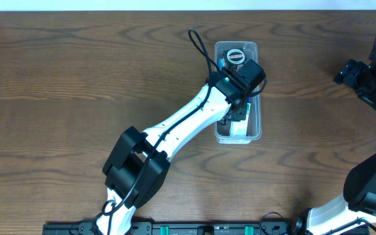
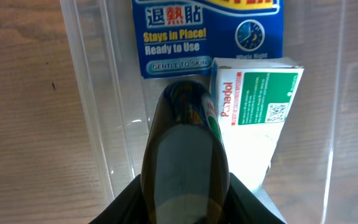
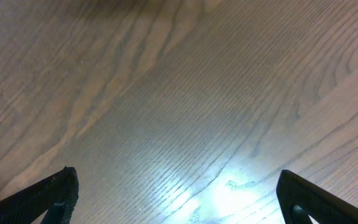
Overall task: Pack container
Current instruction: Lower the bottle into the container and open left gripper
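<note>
The container (image 1: 257, 121) lies right of the table's (image 1: 77, 78) middle, directly beneath the left gripper (image 2: 187, 202), whose jaws pinch a dark bottle (image 2: 185, 143) between its clear walls (a blue carton (image 2: 191, 37) and white-and-green box (image 2: 253, 106) lie inside), while we see the right gripper (image 3: 180, 196) spread wide, well off to the right.

The clear plastic container (image 2: 95, 124) is gleaming smooth, the wood-grain table (image 3: 179, 93) is catching a soft sheen, a dark glossy bottle (image 2: 185, 168) is shining, and the paper box (image 2: 253, 106) is looking matt.
</note>
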